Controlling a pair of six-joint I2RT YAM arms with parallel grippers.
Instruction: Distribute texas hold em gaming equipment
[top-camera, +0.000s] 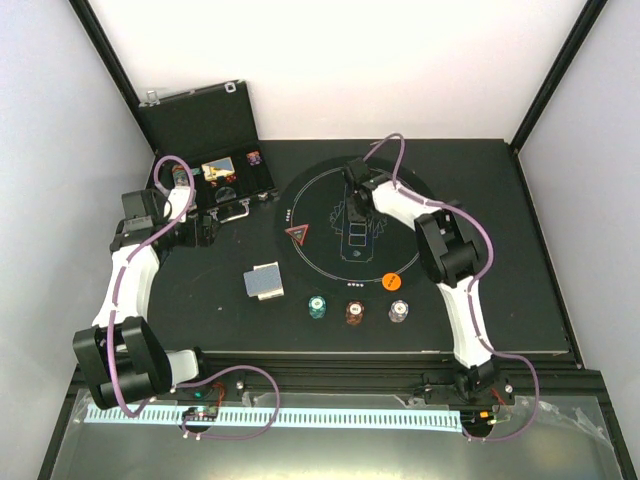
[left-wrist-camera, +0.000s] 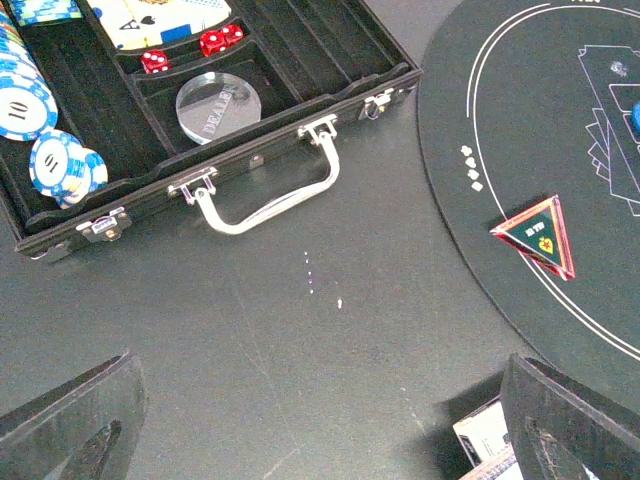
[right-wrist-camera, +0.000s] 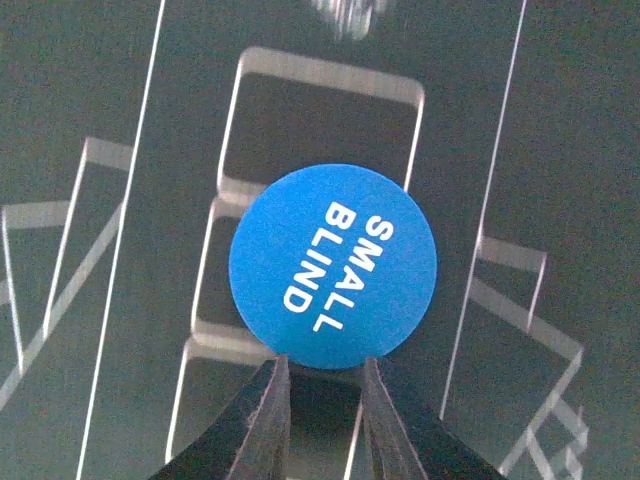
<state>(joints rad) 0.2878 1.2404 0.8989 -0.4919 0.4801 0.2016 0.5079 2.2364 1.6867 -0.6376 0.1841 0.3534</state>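
Blue disc (right-wrist-camera: 333, 266) lay flat on the mat (right-wrist-camera: 560, 100); right tool (right-wrist-camera: 325, 372) nearly together at its near edge (grip: we could not tell). Left tool (left-wrist-camera: 320, 430) stood wide apart. We judged a slow, level closure best.

Blue disc (right-wrist-camera: 333, 265): white "SMALL BLIND" lettering, face up, centre of the right wrist view.
Top view:
- Orange disc (top-camera: 391, 283): flat, right of centre.
- Red triangle marker (top-camera: 298, 236): flat, left of centre.
- Card deck (top-camera: 266, 281): stacked, blue-grey backs up, lower left of the triangle.
- Teal chips (top-camera: 317, 307), brown chips (top-camera: 354, 313), grey chips (top-camera: 398, 311): three small stacks in a row below.
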